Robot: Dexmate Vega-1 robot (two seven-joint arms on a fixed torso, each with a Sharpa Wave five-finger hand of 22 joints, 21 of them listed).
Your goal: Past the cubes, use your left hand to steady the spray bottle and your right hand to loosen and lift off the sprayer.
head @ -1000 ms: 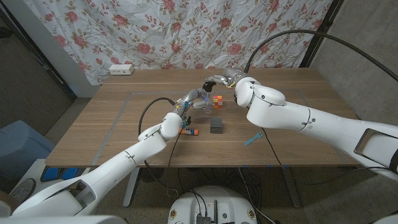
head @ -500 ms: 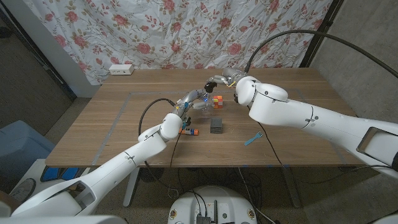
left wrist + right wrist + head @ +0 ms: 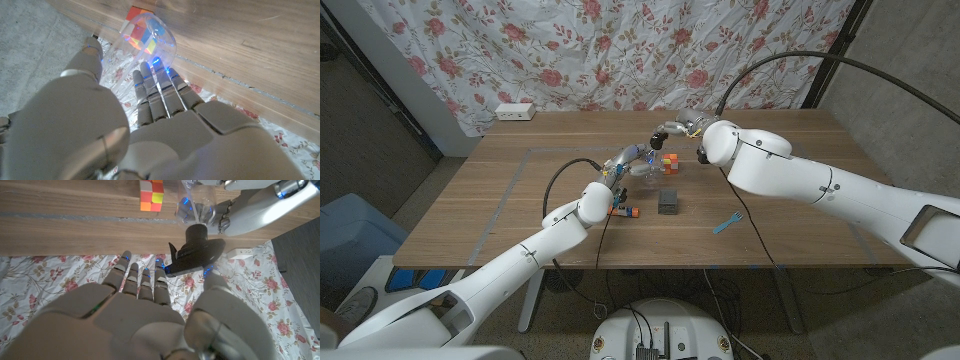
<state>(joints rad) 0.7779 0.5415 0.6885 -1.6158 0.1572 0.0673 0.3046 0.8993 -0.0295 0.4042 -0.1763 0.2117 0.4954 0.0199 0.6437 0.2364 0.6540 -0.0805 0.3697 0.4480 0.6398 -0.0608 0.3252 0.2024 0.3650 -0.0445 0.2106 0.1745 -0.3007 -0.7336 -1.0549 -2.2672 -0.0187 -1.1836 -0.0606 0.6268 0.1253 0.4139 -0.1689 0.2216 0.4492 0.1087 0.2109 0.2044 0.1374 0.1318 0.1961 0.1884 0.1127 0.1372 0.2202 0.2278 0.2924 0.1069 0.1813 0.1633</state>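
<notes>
Spray bottle (image 3: 196,211) stands mid-table, just left of the multicoloured cube (image 3: 669,163). Left hand (image 3: 150,95) is wrapped round the clear body. Right hand (image 3: 150,287) sits at the black sprayer (image 3: 192,250), fingers spread and thumb beside it; can't tell if it has purchase yet. Judgement: clear thin plastic, looks empty, so light, slick and squashy. Grip the body gently, low down. Take the sprayer at the collar, not the trigger.
</notes>
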